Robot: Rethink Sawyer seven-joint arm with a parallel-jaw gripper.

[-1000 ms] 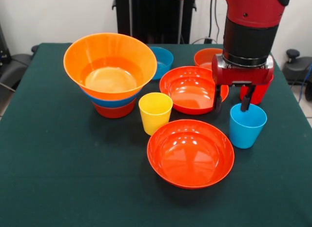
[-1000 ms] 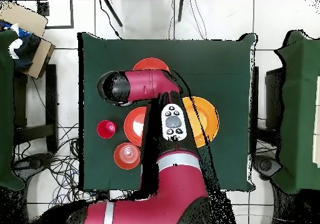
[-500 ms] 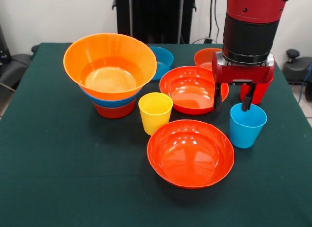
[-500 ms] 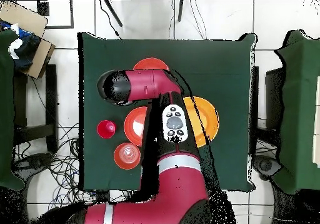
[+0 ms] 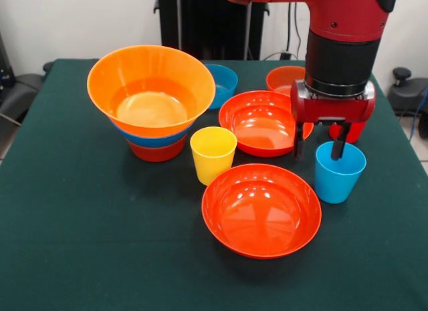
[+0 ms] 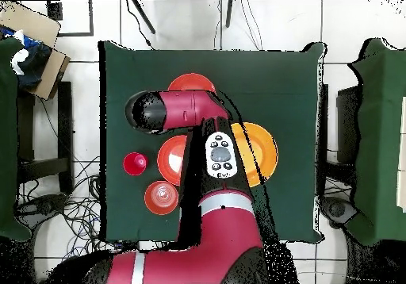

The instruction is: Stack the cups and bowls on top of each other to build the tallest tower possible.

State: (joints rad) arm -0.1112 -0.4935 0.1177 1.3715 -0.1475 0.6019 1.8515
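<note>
My gripper [image 5: 319,142] is open and hangs over the left part of the light blue cup [image 5: 340,176]. One fingertip [image 5: 339,149] is at the cup's mouth and the other is outside it, over the edge of a wide red-orange bowl [image 5: 259,124]. The red cup [image 5: 356,130] [image 6: 135,163] is mostly hidden behind the gripper. A yellow cup [image 5: 212,154] stands mid-table. The tower [image 5: 151,90] at the left is the huge orange bowl nested on a blue and a red-orange bowl. In the overhead view the arm hides the gripper.
A second wide red-orange bowl [image 5: 261,209] lies near the front. At the back sit a small blue bowl [image 5: 225,83] and a small red-orange bowl [image 5: 283,77]. The dark green table [image 5: 80,217] has bare cloth at the front and left.
The gripper still hangs at the light blue cup's rim. No cup or bowl has moved.
</note>
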